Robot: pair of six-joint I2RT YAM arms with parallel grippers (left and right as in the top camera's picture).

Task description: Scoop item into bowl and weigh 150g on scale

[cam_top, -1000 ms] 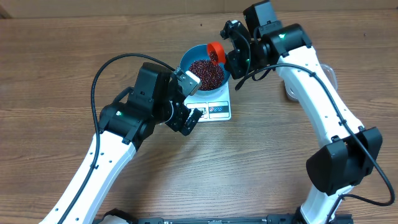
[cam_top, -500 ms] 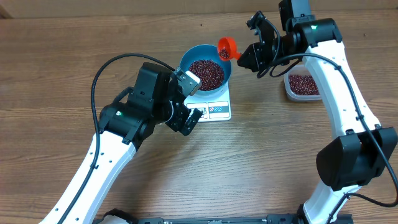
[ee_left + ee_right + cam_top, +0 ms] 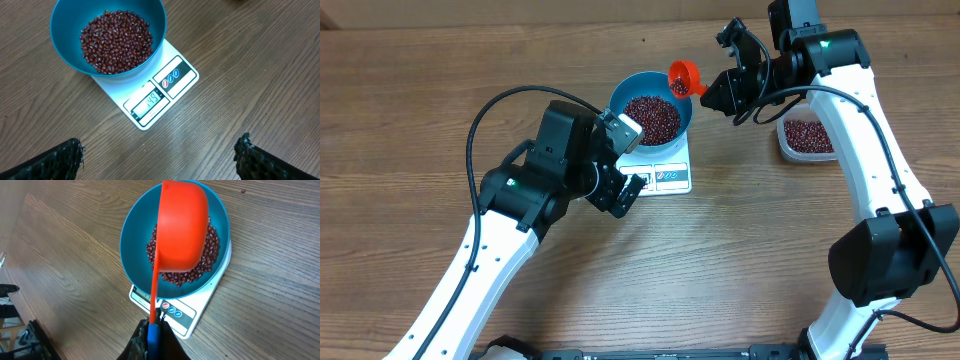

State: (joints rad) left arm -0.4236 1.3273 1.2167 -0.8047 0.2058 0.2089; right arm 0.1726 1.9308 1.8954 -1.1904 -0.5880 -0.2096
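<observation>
On the scale (image 3: pixel 172 77), bowl (image 3: pixel 156 22) of beans (image 3: pixel 116 42) — scoop (image 3: pixel 182 225) hides part, right tool (image 3: pixel 154 337) pinching it, left tool (image 3: pixel 160 150) spread.

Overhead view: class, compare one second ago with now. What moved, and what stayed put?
The right tool, shut on the orange scoop, swung right, carrying the scoop from over the blue bowl out to its rim. The left tool, beans and scale stayed put.

We see red-brown beans (image 3: pixel 116 41), a blue bowl (image 3: pixel 65 25), a white scale (image 3: pixel 116 90), an orange-red scoop (image 3: pixel 182 227), and a brown wood-grain table (image 3: pixel 250 75).
</observation>
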